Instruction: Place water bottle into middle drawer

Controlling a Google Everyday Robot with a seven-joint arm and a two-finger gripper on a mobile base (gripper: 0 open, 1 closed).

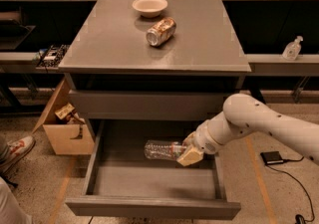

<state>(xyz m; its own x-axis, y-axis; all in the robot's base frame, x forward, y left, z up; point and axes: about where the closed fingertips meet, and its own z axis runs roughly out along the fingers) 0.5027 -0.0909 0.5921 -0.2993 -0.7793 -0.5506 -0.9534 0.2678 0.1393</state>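
The water bottle (160,150) is clear and ribbed and lies level, its base pointing left. My gripper (188,154) is shut on its right end, so the cap is hidden. The white arm reaches in from the right. The bottle hangs inside the open middle drawer (149,207), over the right half of its floor. I cannot tell whether it touches the floor.
A gold-and-silver can (160,31) lies on its side on the cabinet top (99,44), with a white bowl (149,5) behind it. A closed drawer front (124,104) sits above the open drawer. A cardboard box (65,128) stands at the left, a pump bottle (292,49) on the right shelf.
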